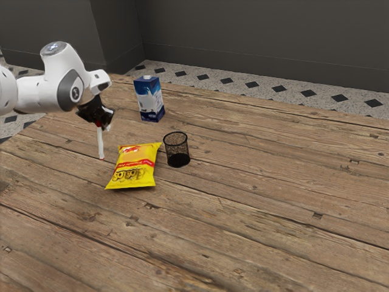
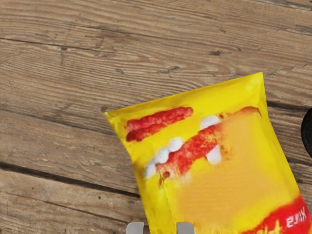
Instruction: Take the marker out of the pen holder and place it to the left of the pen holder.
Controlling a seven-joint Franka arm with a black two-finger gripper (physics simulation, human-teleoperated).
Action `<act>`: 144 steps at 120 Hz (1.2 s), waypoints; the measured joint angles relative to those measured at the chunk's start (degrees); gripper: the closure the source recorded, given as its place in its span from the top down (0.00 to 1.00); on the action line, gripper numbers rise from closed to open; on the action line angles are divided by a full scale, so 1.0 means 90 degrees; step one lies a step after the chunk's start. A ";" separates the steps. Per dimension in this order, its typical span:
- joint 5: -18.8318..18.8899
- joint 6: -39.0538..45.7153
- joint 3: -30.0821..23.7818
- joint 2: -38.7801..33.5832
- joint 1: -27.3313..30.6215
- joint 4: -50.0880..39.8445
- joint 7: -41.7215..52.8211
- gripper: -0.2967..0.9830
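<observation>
In the exterior view, which is read here like a clock with the pen holder (image 1: 177, 149) at its centre, the marker (image 1: 101, 143) is seen at nine o'clock, outside the holder. It is hung nearly upright under the gripper (image 1: 103, 126). The upper end of the marker appears to be pinched by the gripper; in the wrist view the fingers (image 2: 185, 228) are seen a small space apart, which suits the thickness of such a body. Whether the lower end is touched by the table (image 1: 261, 213) cannot be told.

The chips bag (image 1: 134, 165) is found at eight o'clock, between the marker and the holder, and the milk carton (image 1: 150, 98) at eleven. The removal is judged to be done, and only the placing is left.

The marker is probably light, stiff and rather smooth, so not much force is needed, but it can be turned in the grip because it is held near one end. For laying it flat, a hold at the middle would be steadier. If it is released upright, it may be tipped over and rolled. The soft bag may be pressed if the marker is carried low toward three o'clock, so the bag should be avoided.
</observation>
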 joint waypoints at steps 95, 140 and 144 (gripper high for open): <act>-0.0077 -0.0786 -0.0049 0.2165 0.0811 0.2294 0.0344 0.53; 0.0308 -0.2851 0.0250 -0.2524 -0.0454 0.0430 0.1153 0.73; 0.0412 -0.3178 0.0229 -0.2598 -0.0586 0.0497 0.1169 0.73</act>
